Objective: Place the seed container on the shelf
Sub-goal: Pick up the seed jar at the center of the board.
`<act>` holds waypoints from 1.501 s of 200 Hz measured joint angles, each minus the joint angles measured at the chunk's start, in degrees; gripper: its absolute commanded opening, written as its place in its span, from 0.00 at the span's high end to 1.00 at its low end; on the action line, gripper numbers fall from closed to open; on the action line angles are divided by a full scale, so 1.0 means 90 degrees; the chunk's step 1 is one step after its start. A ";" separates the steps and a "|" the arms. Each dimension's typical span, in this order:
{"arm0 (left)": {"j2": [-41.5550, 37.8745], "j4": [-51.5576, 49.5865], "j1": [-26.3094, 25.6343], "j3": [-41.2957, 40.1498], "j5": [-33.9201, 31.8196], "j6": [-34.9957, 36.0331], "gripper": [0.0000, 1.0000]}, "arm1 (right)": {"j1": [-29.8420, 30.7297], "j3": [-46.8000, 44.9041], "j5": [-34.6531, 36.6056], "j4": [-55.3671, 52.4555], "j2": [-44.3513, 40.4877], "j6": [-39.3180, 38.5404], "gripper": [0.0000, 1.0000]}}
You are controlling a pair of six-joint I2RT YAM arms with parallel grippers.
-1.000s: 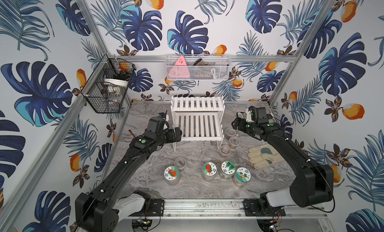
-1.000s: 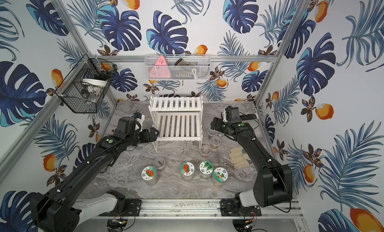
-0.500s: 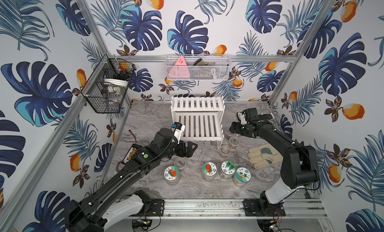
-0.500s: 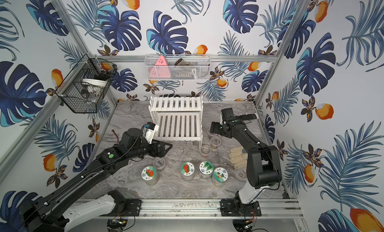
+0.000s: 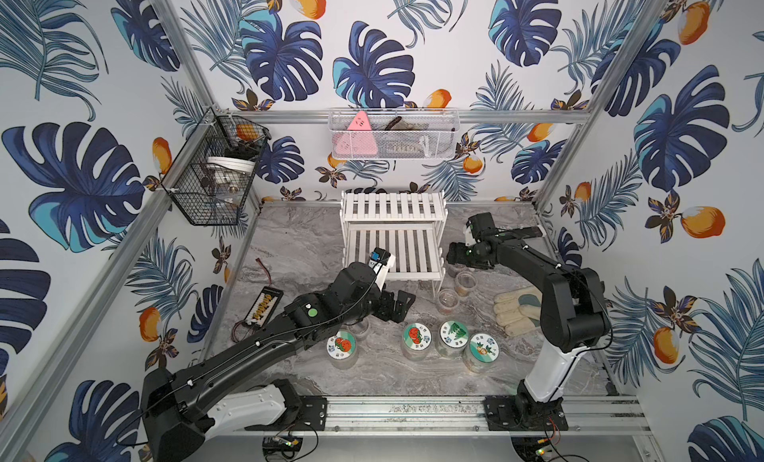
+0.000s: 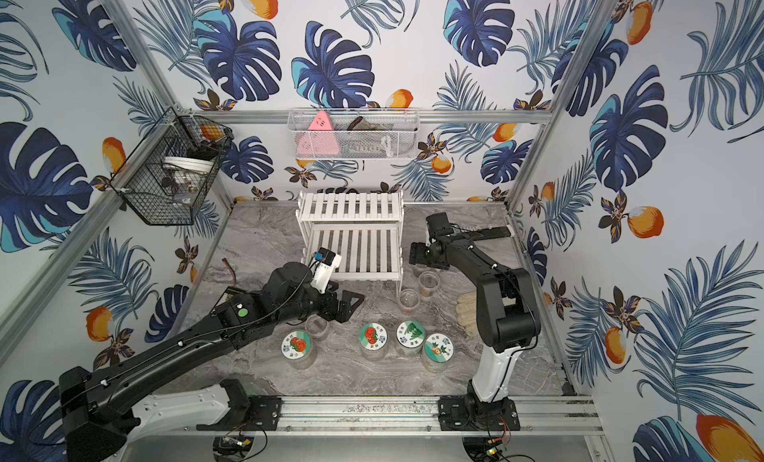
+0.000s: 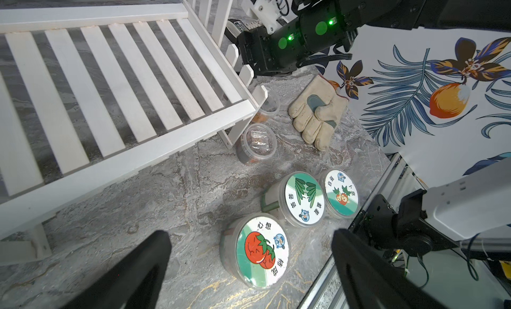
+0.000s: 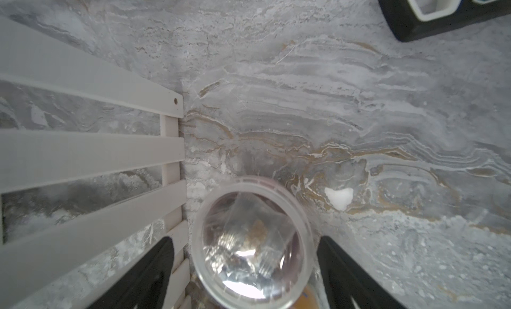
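A clear seed container [image 8: 253,235] stands on the marble floor beside the right legs of the white slatted shelf [image 5: 392,207] [image 6: 351,207]. My right gripper [image 8: 244,240] [image 5: 459,258] is down around it, open, one finger on each side with small gaps. In both top views that cup is almost hidden under the gripper. Two more clear cups [image 5: 465,281] [image 5: 448,300] stand just in front. My left gripper [image 5: 395,309] [image 7: 249,269] hangs wide open and empty in front of the shelf, above a tomato-lidded jar [image 7: 257,249].
Several lidded jars [image 5: 453,331] line the front of the floor, with another clear cup [image 5: 359,327] under the left arm. A work glove [image 5: 516,311] lies at the right. A black wire basket [image 5: 215,179] and a white mesh basket [image 5: 392,135] hang on the walls.
My left arm has swung from the shelf's left side to the front middle, over the jars. My right gripper has dropped around the cup beside the shelf, and its jaws have narrowed.
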 measured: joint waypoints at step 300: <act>0.1360 0.0189 -0.0891 0.0809 -0.0257 0.0022 0.01 | -0.0869 -0.0391 0.0357 -0.0877 -0.0865 0.0483 0.11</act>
